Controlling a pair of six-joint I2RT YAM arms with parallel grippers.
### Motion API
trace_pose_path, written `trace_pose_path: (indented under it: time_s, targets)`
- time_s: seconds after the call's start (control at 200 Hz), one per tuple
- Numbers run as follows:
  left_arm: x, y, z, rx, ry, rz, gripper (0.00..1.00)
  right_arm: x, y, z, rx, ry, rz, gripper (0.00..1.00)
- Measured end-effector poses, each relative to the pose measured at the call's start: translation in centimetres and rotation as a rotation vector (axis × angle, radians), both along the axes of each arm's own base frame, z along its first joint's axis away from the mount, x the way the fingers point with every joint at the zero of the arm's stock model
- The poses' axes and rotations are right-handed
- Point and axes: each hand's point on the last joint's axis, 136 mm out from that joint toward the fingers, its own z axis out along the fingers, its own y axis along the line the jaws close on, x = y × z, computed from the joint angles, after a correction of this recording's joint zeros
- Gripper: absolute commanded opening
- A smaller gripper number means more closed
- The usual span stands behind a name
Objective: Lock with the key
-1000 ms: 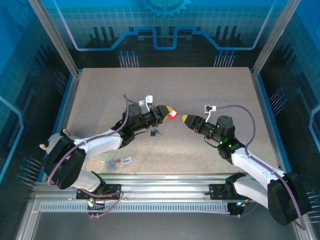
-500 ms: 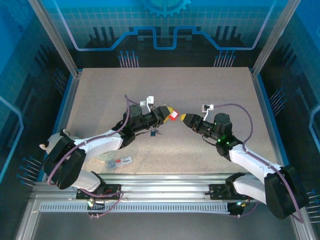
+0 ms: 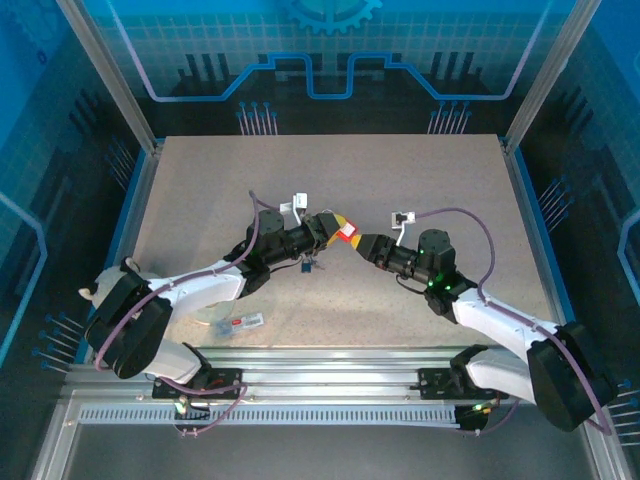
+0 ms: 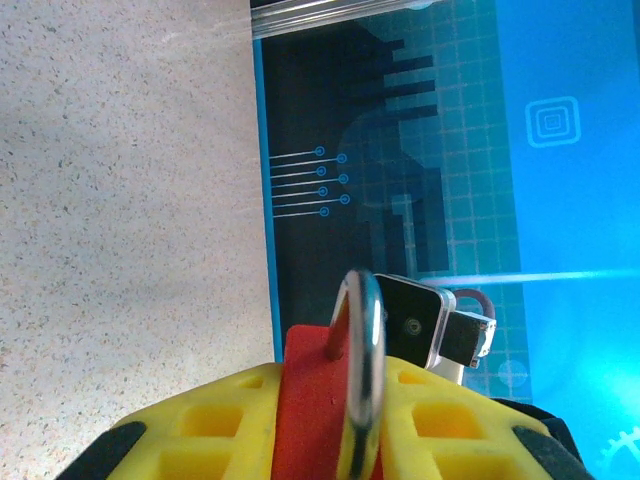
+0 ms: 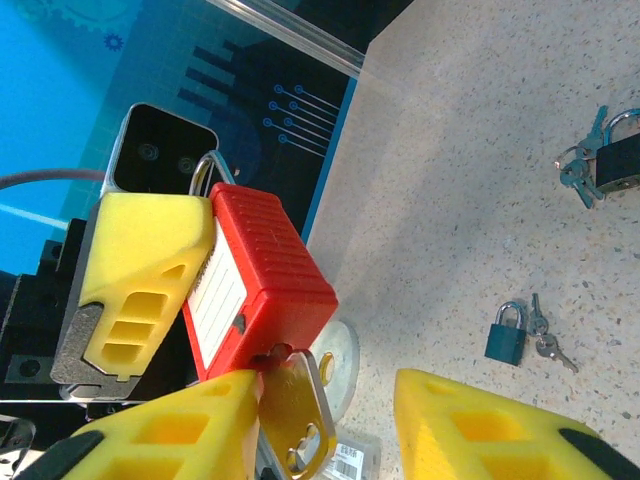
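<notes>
Red padlock [image 5: 255,280] clenched in left end effector [image 3: 345,229]; key [image 5: 295,410] inside closing right end effector [image 5: 325,420].

The left gripper [image 5: 235,235] is pinching a red padlock [image 5: 265,275], with 1 yellow finger [image 5: 140,250] pressing on its white-labelled face. A key [image 5: 300,405] is sticking in the keyhole, its bow touching 1 finger of the right gripper [image 5: 328,400], whose other finger is standing apart. A teal padlock [image 5: 505,335] and a black padlock [image 5: 617,162], each with keys, are lying on the table [image 5: 450,150] beneath the left gripper.
</notes>
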Motion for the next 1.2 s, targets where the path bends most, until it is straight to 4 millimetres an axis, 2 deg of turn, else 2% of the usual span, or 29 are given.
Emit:
trace_pose_path:
  time_s: [0.475,0.755,0.926,1.201]
  targets:
    - [0.2,0.1,0.8,-0.02,-0.025,0.009,0.0,0.3,0.2,1.0,0.031,-0.037,-0.001,0.35]
    - [0.4,0.0,2.0,-0.064,-0.073,0.015,0.0,0.4,0.2,2.6,0.095,-0.087,0.005,0.32]
    - [0.6,-0.2,1.2,-0.096,-0.053,0.013,0.0,0.2,0.0,3.4,0.13,-0.115,0.007,0.31]
    - [0.5,-0.3,1.8,-0.138,-0.066,0.007,0.0,0.2,-0.3,3.9,0.161,-0.12,0.005,0.27]
